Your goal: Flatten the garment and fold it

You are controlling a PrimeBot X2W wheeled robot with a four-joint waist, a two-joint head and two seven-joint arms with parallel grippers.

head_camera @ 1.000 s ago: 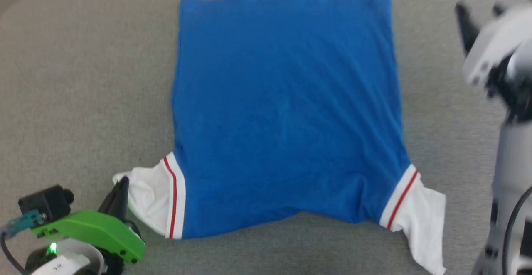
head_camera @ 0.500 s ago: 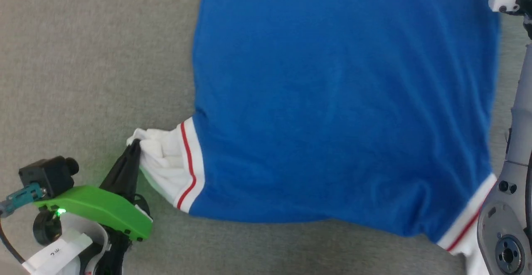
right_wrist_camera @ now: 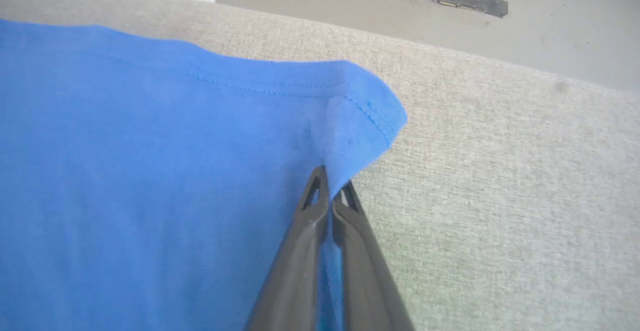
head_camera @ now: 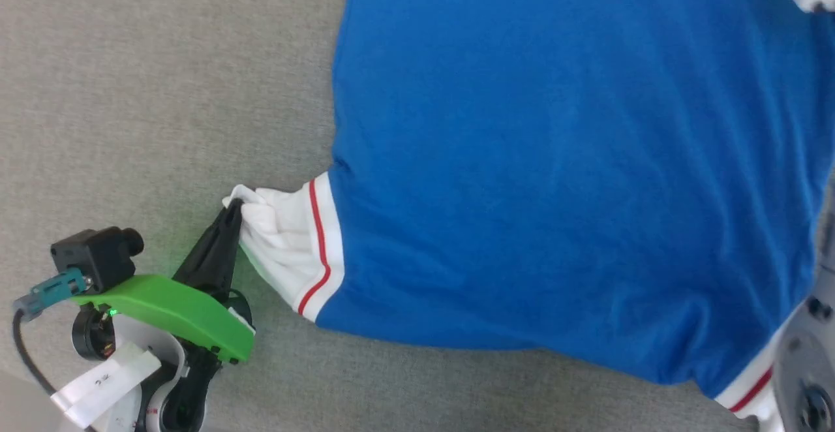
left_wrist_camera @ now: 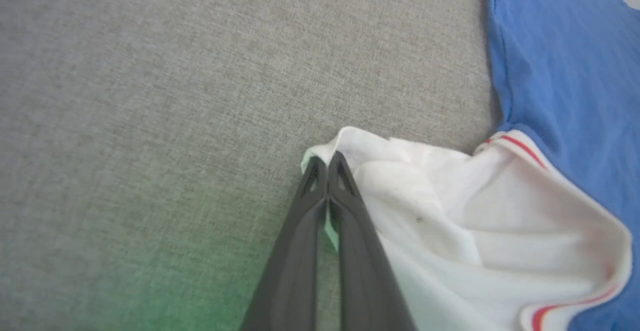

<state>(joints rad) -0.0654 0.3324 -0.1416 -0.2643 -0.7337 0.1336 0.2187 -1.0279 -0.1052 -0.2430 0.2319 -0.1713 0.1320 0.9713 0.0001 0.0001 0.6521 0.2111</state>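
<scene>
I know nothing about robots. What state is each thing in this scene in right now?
garment: spread mostly flat on the grey surface, plain blue side up, gripped at two places.
left sleeve: white, bunched and wrinkled, gripped at its edge.
left end effector: shut on the left sleeve's edge.
right end effector: shut on a blue hem corner of the garment.
grey surface: flat, bearing the garment.

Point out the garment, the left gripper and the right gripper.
garment [head_camera: 554, 158]: head view, middle of its blue body.
left gripper [left_wrist_camera: 326, 160]: left wrist view, midway between its fingertips, pinching the garment's white sleeve.
right gripper [right_wrist_camera: 332, 180]: right wrist view, midway between its fingertips, pinching the garment's blue hem.
</scene>
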